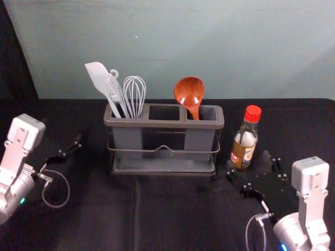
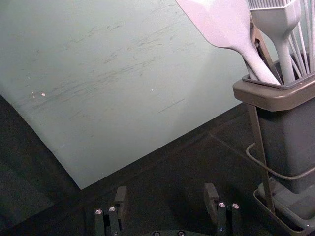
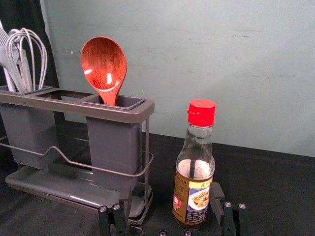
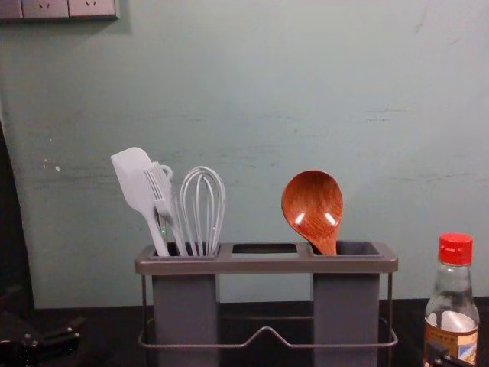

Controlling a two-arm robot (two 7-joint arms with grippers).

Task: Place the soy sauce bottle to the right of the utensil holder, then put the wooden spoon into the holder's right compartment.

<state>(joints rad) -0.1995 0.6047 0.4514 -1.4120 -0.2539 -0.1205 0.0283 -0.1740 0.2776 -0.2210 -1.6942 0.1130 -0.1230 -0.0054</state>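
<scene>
L gripper (image 1: 62,135): fingers (image 2: 212,195) spread wide, near holder, not touching.
Holder (image 2: 268,98): brown rim, dk gray cup (image 2: 288,137) under it; bent wire rail (image 2: 275,173) around cup; base (image 2: 290,204) below.
Spatula (image 2: 226,24): lt gray, head up, leaning out over rim, in end compt.
Brush (image 2: 280,22): lt gray, ridged head up, same compt., just beside spatula.
Whisk (image 2: 298,50): partly visible, by brush.
Wall (image 2: 123,98): gray-green, w/ scuffs & wht specks.
Table (image 2: 167,172): blk.

Light moderate, fairly even | twin glints on wooden spoon (image 4: 312,205) | soft diagonal shadow on wall (image 1: 293,78)
</scene>
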